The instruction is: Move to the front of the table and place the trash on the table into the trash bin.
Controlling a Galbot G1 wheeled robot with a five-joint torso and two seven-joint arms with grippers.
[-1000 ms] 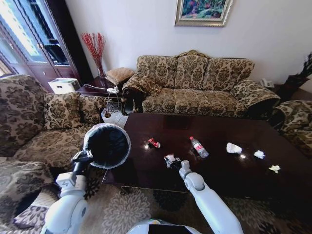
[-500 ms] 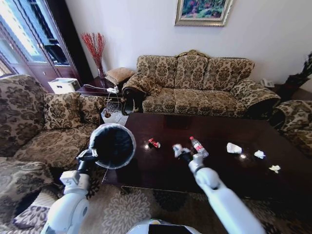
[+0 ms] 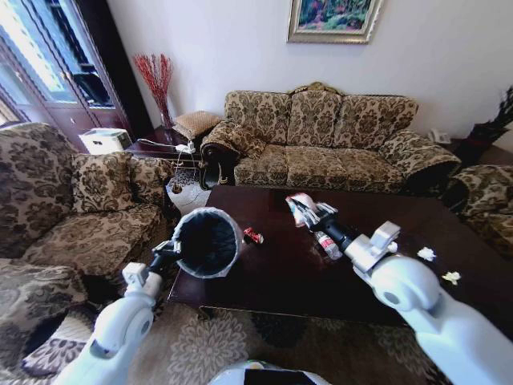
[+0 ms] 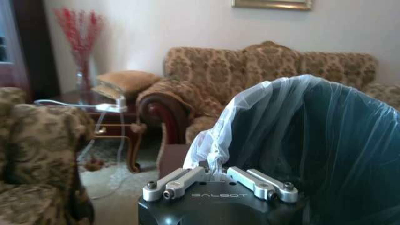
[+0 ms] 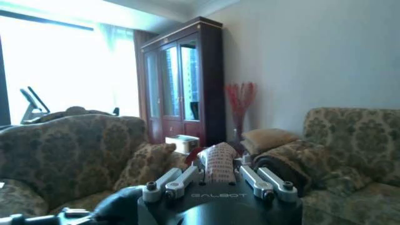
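The dark glossy table (image 3: 264, 277) lies in front of me. My left gripper (image 3: 170, 250) is shut on the rim of the bag-lined trash bin (image 3: 208, 241) and holds it tilted above the table's left corner; up close the gripper (image 4: 218, 177) pinches the liner of the trash bin (image 4: 306, 140). My right gripper (image 3: 314, 213) is raised over the table, shut on a red-and-white snack wrapper (image 3: 301, 207), also seen in the right wrist view as the wrapper (image 5: 220, 163) in the gripper (image 5: 218, 177). On the table lie a small red wrapper (image 3: 253, 236), a bottle (image 3: 328, 245) partly behind my right arm, and paper wads (image 3: 426, 253).
Patterned sofas stand at the left (image 3: 72, 208) and behind the table (image 3: 321, 136), with an armchair (image 3: 485, 200) at the right. A side table with cables (image 3: 172, 156) sits in the back left corner. A patterned rug (image 3: 240, 345) lies under the table's front edge.
My right arm has lifted the snack wrapper off the table, up and toward the far side. My left arm has carried the bin to the right, toward the table's corner.
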